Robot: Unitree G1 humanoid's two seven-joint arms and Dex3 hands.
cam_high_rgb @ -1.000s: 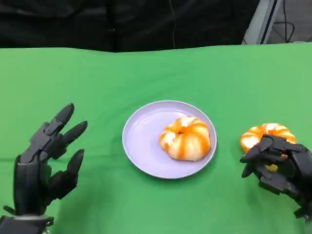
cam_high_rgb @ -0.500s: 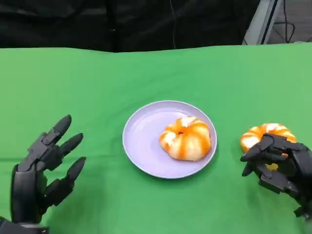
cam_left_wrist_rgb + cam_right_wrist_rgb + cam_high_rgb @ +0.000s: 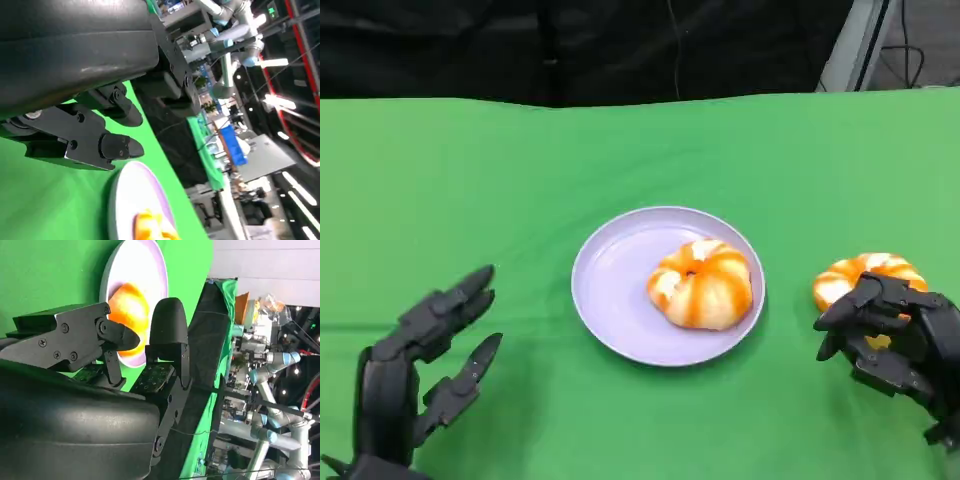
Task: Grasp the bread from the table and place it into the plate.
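**Grasp step: right robot hand holding still near the second bread**

My right robot hand (image 3: 890, 340) sits low at the right edge of the green surface (image 3: 520, 170), fingers partly curled in front of the orange-and-white bread (image 3: 865, 276). From the head view I can't tell if it's a firm hold, just contact, or neither yet; the bread looks to be resting on the surface, not lifted. The right wrist view shows the fingers (image 3: 167, 330) bent in, but the bread near them is hidden there.

Left robot hand (image 3: 415, 370) is well apart, at the lower left, fingers spread, holding nothing.

The lilac plate (image 3: 610, 290) is mid-surface, between the two hands. One bread (image 3: 701, 283) already lies in it, on the right half. Left half of the plate is bare.

My read: one piece done, and the grasp on the second isn't confirmed.

Next move calls for:
- closing fully around the bread, getting fingers under its far side
- lifting straight up, then carrying it left to the plate
- aiming for the bare left half so I don't knock the bread already there
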